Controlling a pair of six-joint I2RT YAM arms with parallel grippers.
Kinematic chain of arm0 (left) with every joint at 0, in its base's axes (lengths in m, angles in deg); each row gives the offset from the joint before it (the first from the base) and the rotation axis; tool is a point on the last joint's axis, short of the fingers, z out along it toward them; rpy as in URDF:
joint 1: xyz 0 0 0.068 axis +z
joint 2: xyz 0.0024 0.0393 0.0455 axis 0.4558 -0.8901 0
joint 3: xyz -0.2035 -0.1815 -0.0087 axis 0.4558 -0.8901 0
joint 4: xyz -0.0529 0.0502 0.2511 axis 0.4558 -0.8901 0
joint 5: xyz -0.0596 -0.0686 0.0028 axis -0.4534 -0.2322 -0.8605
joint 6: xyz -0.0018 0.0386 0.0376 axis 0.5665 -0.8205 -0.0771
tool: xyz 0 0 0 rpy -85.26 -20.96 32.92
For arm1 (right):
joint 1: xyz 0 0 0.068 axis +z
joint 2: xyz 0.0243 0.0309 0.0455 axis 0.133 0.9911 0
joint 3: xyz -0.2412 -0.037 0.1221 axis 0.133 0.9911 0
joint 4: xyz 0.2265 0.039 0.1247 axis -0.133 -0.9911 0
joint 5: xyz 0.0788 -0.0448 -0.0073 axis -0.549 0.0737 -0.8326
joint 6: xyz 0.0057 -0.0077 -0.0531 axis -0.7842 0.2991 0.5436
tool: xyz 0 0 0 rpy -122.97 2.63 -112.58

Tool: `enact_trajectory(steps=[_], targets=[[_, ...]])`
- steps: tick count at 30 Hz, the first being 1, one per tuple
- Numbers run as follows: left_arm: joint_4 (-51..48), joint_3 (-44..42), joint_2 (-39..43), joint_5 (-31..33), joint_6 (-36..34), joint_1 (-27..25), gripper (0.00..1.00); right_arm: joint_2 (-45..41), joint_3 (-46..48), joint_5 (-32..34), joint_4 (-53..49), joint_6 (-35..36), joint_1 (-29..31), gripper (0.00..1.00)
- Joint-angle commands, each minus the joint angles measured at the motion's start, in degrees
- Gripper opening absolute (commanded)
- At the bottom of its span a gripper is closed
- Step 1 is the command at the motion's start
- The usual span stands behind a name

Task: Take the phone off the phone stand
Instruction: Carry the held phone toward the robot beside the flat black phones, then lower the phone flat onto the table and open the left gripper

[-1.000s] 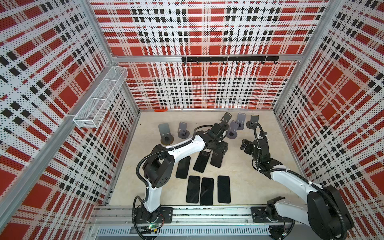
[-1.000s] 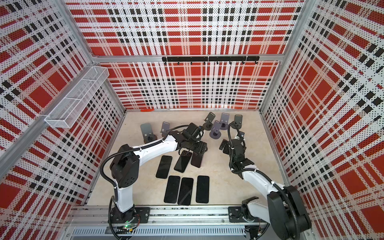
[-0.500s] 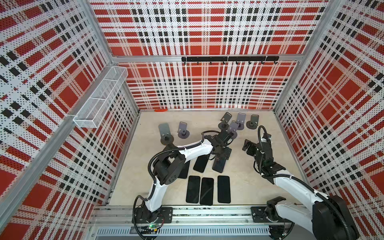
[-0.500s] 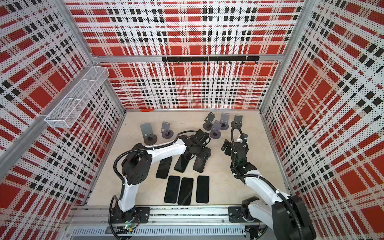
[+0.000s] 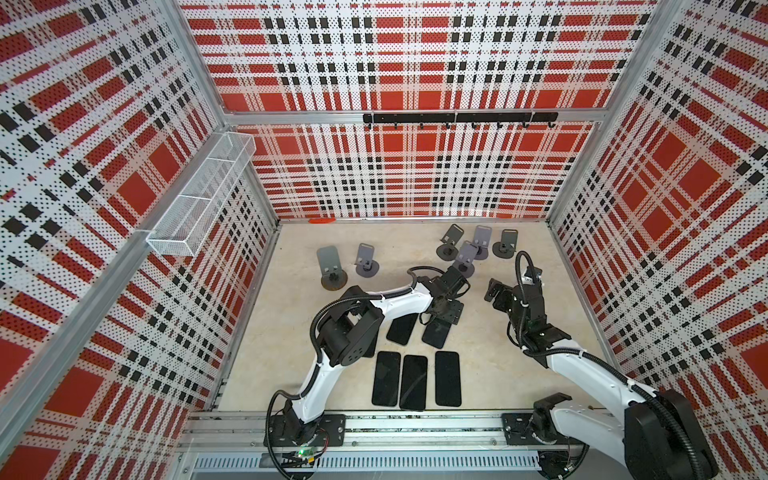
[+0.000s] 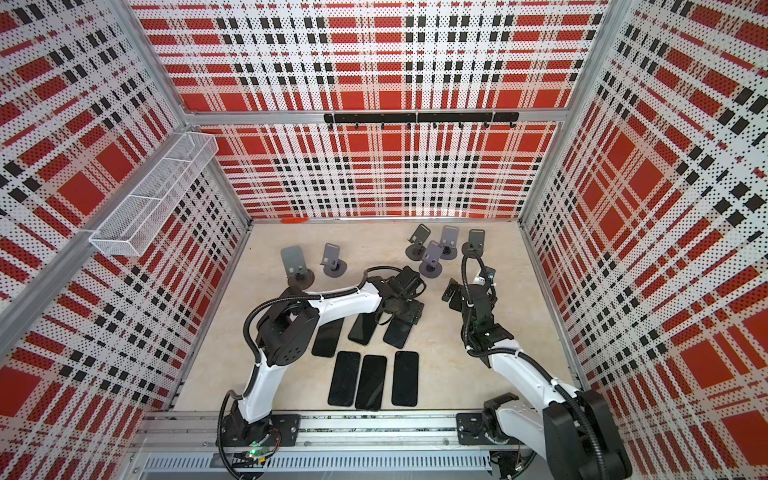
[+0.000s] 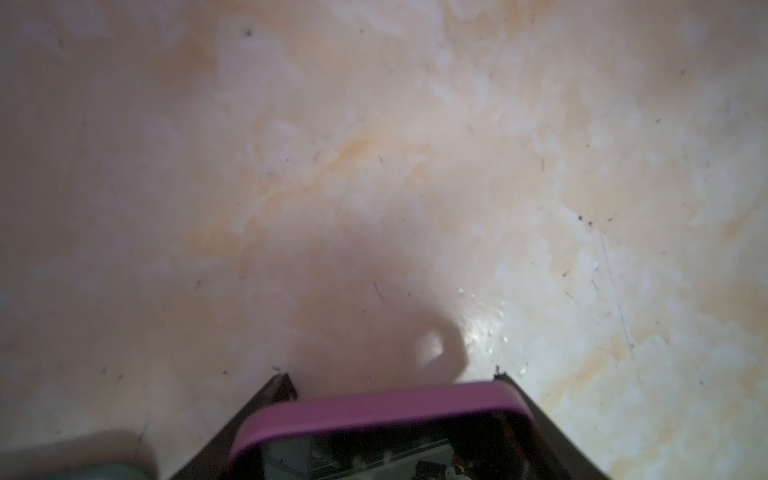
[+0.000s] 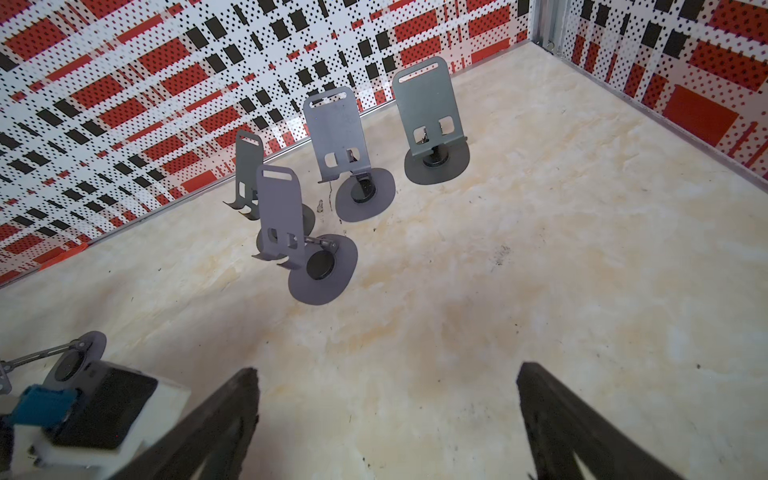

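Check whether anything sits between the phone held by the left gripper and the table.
Nothing visible does. In the left wrist view the purple-cased phone sits in the left gripper with only bare table beyond it. In both top views the nearest laid-down phone lies beside it, apart.

The walls are showing a red, white and black plaid, dotted all over. The table is looking cream with marbled tan streaks. The far stands are showing plain grey, the near phones black, and one phone is wearing a purple rim.
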Motion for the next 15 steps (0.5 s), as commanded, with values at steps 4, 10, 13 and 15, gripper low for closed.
enact_trajectory(steps=[4,10,13,15], targets=[[-0.34,0.49,-2.44,4.6,1.31,-1.25,0.57,0.47,-0.66,0.9,1.0,-0.31,-0.35,1.0],[-0.29,1.43,-3.86,5.99,1.29,-2.69,0.61,0.52,-0.68,0.97,0.92,-0.27,-0.28,1.0],[-0.08,1.81,-4.38,7.16,1.65,-3.22,0.62,0.43,-0.68,0.94,0.89,-0.28,-0.33,1.0],[0.25,1.77,-4.66,6.71,1.6,-3.48,0.62,0.47,-0.76,0.92,0.79,-0.27,-0.32,1.0]])
